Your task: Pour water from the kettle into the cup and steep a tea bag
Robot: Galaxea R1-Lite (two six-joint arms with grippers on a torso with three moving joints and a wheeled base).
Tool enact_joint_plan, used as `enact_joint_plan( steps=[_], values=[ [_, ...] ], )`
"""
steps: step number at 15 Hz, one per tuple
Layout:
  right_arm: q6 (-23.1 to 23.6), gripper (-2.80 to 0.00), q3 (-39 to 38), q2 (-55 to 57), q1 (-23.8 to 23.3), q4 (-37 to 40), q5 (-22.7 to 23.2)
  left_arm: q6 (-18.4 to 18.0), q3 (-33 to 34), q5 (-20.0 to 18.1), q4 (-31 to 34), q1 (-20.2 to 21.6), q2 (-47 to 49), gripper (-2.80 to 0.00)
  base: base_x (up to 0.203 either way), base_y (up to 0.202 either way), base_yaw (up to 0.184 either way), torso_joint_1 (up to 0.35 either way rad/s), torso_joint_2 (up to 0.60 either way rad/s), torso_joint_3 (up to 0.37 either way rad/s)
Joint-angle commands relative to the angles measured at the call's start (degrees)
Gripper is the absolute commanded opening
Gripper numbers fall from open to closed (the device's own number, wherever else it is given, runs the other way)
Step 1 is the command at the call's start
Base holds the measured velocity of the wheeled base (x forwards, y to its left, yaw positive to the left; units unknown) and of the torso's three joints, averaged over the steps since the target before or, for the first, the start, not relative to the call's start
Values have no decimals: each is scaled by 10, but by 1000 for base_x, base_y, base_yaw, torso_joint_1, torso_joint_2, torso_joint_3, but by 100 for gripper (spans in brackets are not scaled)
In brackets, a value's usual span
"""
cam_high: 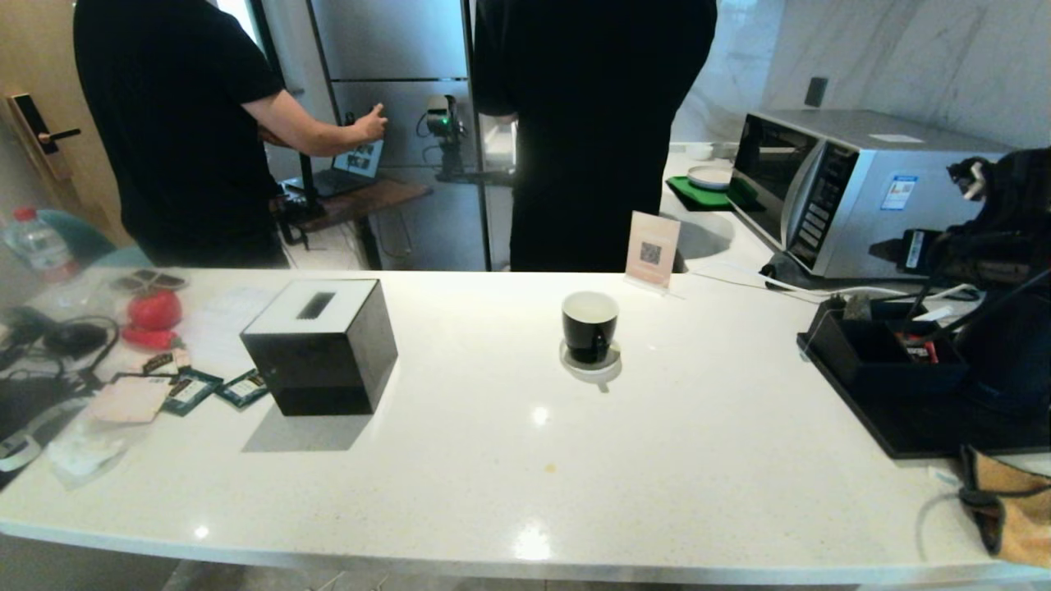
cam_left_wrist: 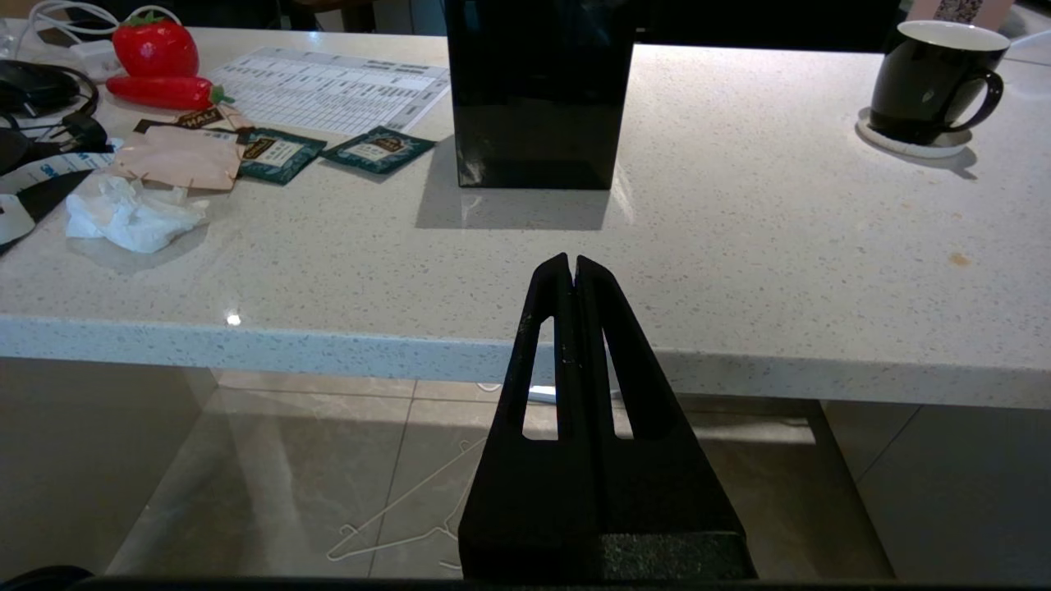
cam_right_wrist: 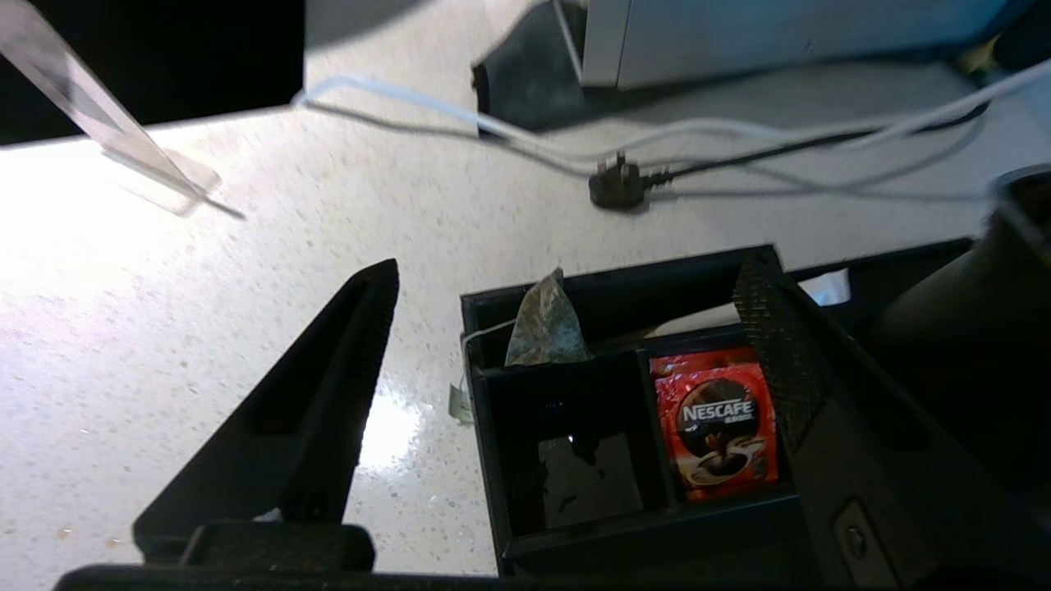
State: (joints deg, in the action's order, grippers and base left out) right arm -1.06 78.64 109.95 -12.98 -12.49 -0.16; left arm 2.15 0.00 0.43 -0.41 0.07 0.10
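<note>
The cup [cam_high: 588, 325], glossy black with a white inside, stands on its white saucer [cam_high: 609, 371] mid-counter; the left wrist view shows the cup [cam_left_wrist: 928, 78] far off. The kettle [cam_high: 1008, 361] is a dark body at the right edge, partly behind my right arm [cam_high: 998, 234]. My right gripper [cam_right_wrist: 568, 277] hangs open and empty above a black organizer box [cam_right_wrist: 493, 460]. A pyramid tea bag [cam_right_wrist: 546, 330] leans in the box's back compartment, its string and tag over the wall. My left gripper [cam_left_wrist: 572, 261] is shut, parked low before the counter edge.
A black tissue box [cam_high: 320, 345] stands left of centre, with tea sachets [cam_high: 193, 390] and clutter beyond. A red Nescafé sachet [cam_right_wrist: 722, 419] lies in the organizer. Cables and a plug [cam_right_wrist: 614, 187] run behind it. A microwave [cam_high: 854, 189] and two people stand behind the counter.
</note>
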Motion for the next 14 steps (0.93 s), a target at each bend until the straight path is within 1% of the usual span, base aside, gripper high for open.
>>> enact_joint_plan(
  steps=[1,5,12,14],
  values=[
    [1,0,39,49,1,18,0,0,0,0,0,0,0,-280,0,0,0,0,0,0],
    [2,0,64,81,0,49,-3,0,0,0,0,0,0,-280,0,0,0,0,0,0],
    [3,0,91,116,-2,66,-5,0,0,0,0,0,1,-280,0,0,0,0,0,0],
    [11,0,91,120,-6,67,-4,0,0,0,0,0,0,-280,0,0,0,0,0,0]
  ],
)
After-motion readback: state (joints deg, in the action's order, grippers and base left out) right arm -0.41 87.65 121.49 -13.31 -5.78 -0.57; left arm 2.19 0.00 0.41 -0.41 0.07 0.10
